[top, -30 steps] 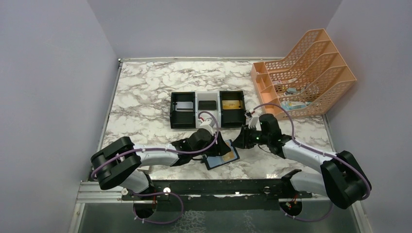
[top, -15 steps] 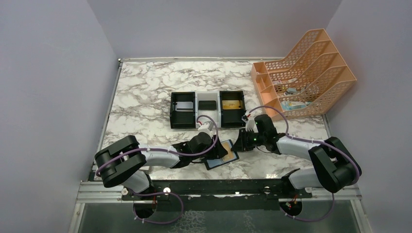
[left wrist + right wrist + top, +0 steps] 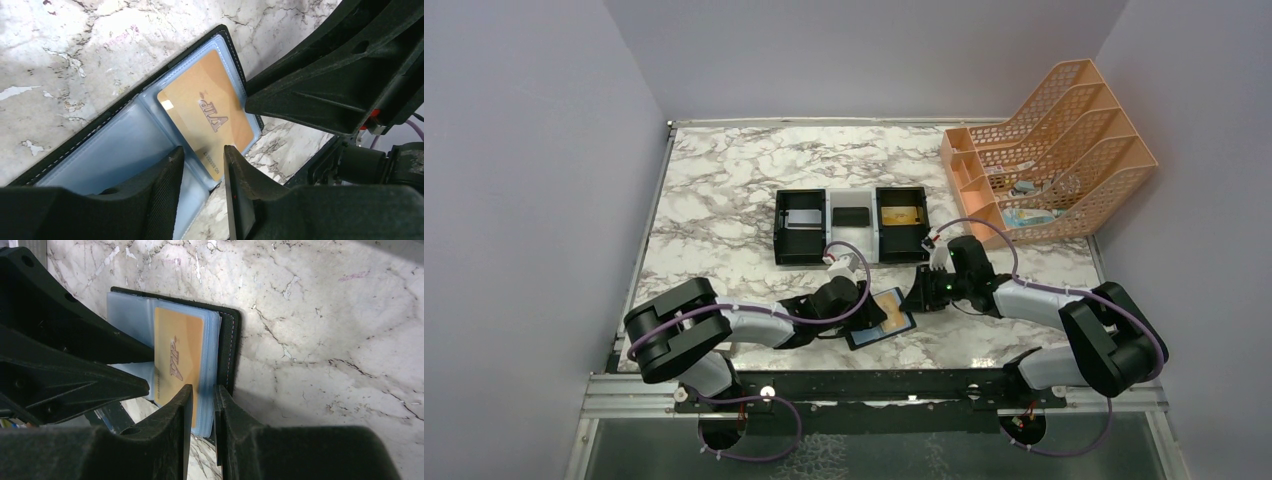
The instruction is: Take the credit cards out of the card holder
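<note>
The left claw (image 3: 204, 167) has drawn back toward the near left and narrowed since a second ago, uncovering more of the gold credit card (image 3: 207, 112). That card lies face up in the right pocket of the card holder (image 3: 886, 322), which is spread open on the table (image 3: 724, 190) close to the near edge, between the two arms. The left claw's jaws stand partly apart, straddling the card's near end with no grip visible. The right claw (image 3: 202, 400) is nearly closed, not yet gripping the holder's right edge. Farther back a three-compartment tray (image 3: 852, 225) holds a grey card (image 3: 802, 220) on the left and a gold-toned card (image 3: 898, 214) on the right. An orange file rack (image 3: 1049, 150) stands far right.
</note>
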You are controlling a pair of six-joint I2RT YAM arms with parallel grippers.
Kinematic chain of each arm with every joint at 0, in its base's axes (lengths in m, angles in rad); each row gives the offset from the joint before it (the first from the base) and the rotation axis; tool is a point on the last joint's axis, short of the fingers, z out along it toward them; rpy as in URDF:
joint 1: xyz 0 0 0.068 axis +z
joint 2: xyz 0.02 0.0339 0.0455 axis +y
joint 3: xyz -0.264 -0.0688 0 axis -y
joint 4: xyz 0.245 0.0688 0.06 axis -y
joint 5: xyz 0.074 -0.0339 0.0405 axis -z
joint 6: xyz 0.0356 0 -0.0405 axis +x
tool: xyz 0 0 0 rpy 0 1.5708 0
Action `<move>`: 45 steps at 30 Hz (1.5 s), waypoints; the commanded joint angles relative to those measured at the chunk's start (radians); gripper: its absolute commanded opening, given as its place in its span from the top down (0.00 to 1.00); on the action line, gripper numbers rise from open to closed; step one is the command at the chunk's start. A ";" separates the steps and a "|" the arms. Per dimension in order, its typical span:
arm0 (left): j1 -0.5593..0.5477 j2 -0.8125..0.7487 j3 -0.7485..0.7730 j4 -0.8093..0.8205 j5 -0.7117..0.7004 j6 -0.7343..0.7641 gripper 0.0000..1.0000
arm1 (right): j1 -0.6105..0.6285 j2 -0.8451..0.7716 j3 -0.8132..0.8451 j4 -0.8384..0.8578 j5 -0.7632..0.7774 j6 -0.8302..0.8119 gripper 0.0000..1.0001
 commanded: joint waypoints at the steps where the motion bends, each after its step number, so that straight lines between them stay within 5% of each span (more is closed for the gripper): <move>1: -0.017 0.028 -0.015 0.025 -0.047 -0.039 0.66 | 0.002 0.004 0.002 -0.011 0.004 -0.025 0.78; 8: -0.029 0.031 -0.018 0.046 -0.081 -0.069 0.75 | 0.002 0.003 -0.001 -0.010 -0.001 -0.028 0.78; 28: -0.038 0.038 0.033 0.098 -0.042 -0.021 0.77 | 0.002 -0.003 -0.007 0.000 -0.033 -0.039 0.80; 39: -0.038 0.006 -0.011 0.098 -0.076 -0.030 0.99 | 0.002 -0.001 -0.003 -0.008 -0.023 -0.040 0.80; 45: -0.038 -0.019 -0.051 0.097 -0.092 -0.040 1.00 | 0.002 -0.016 -0.007 -0.013 0.002 -0.034 0.80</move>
